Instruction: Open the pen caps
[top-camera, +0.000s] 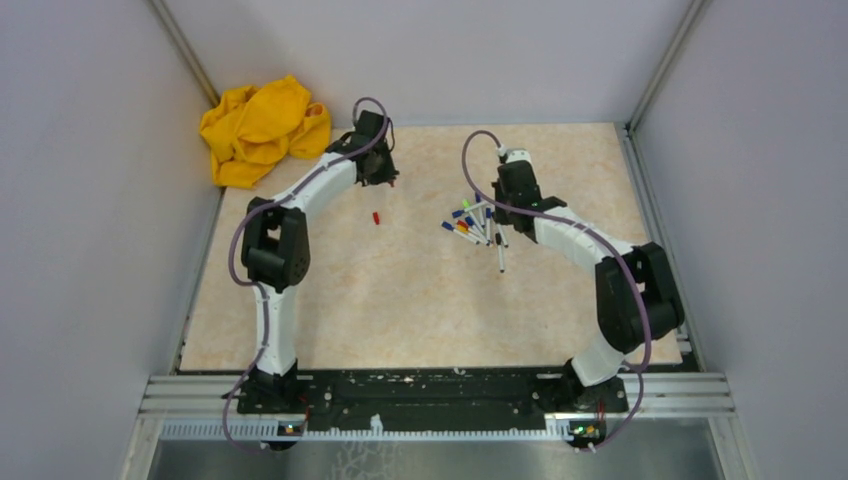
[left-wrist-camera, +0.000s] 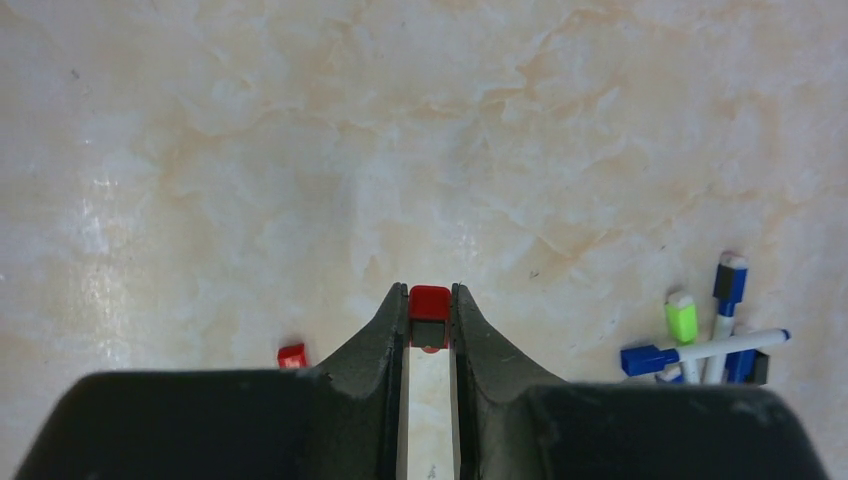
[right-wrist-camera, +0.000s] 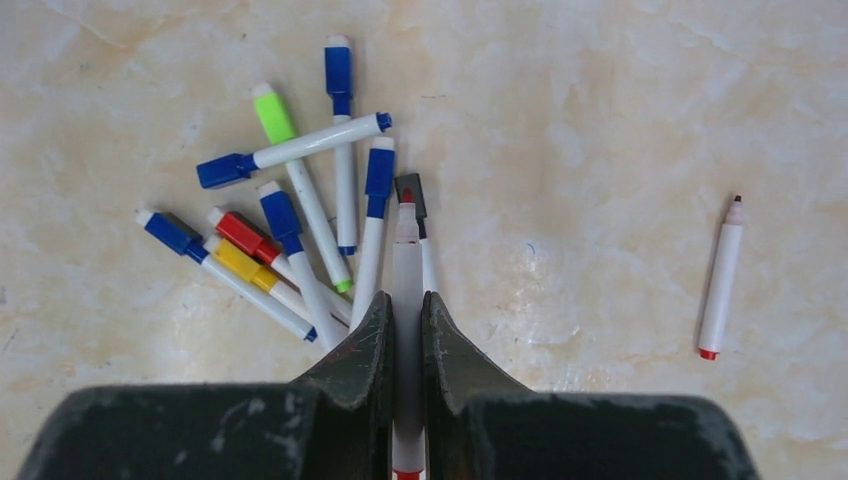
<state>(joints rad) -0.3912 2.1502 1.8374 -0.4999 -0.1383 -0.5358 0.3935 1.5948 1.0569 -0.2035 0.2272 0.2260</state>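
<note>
My left gripper (left-wrist-camera: 430, 292) is shut on a small red pen cap (left-wrist-camera: 430, 304), pinched at the fingertips above the table. A second loose red cap (left-wrist-camera: 292, 355) lies on the table to its left, also visible from above as the red cap (top-camera: 377, 217). My right gripper (right-wrist-camera: 405, 298) is shut on a white pen barrel (right-wrist-camera: 406, 250) with its red tip bare. Beyond it lies a pile of capped pens (right-wrist-camera: 300, 200) with blue, green (right-wrist-camera: 272, 113), red (right-wrist-camera: 240, 233) and yellow (right-wrist-camera: 238, 262) caps. From above, the left gripper (top-camera: 383, 177) and right gripper (top-camera: 503, 200) are apart.
One uncapped white pen (right-wrist-camera: 721, 280) lies alone right of the pile, hidden from above under the right arm. A crumpled yellow cloth (top-camera: 262, 130) sits in the back left corner. Grey walls enclose the marbled tabletop (top-camera: 400, 300).
</note>
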